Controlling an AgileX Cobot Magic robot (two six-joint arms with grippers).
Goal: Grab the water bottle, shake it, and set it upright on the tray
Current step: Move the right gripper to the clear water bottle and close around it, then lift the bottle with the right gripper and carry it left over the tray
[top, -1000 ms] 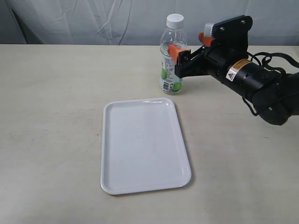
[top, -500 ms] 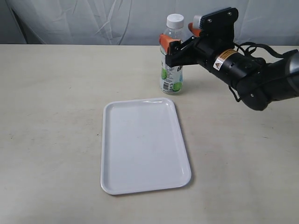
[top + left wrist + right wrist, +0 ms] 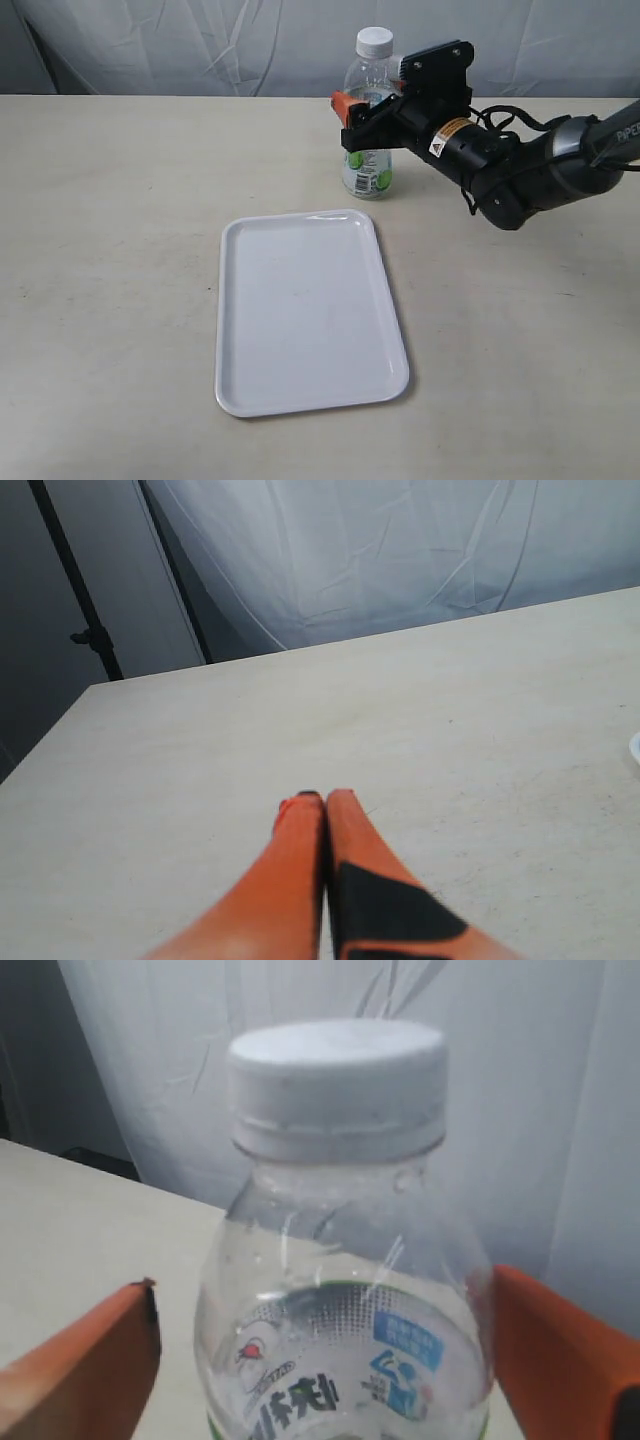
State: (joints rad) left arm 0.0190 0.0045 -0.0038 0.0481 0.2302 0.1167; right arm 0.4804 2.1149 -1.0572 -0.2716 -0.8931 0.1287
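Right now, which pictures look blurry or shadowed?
Exterior view: sharp, evenly lit, faint shadow along the flat white plastic tray. Left wrist view: the shut orange jaws are blurred. Right wrist view: the small clear plastic water bottle fills the frame, slightly soft.

We see the water bottle (image 3: 366, 78) standing straight up on the table (image 3: 120, 250). It is small and clear, with a white cap (image 3: 375, 42) screwed on top and a white and green label (image 3: 366, 172) around its lower part. The tray (image 3: 305, 310) is white and flat, with round corners and a low rim. It lies near the bottle, not touching it.
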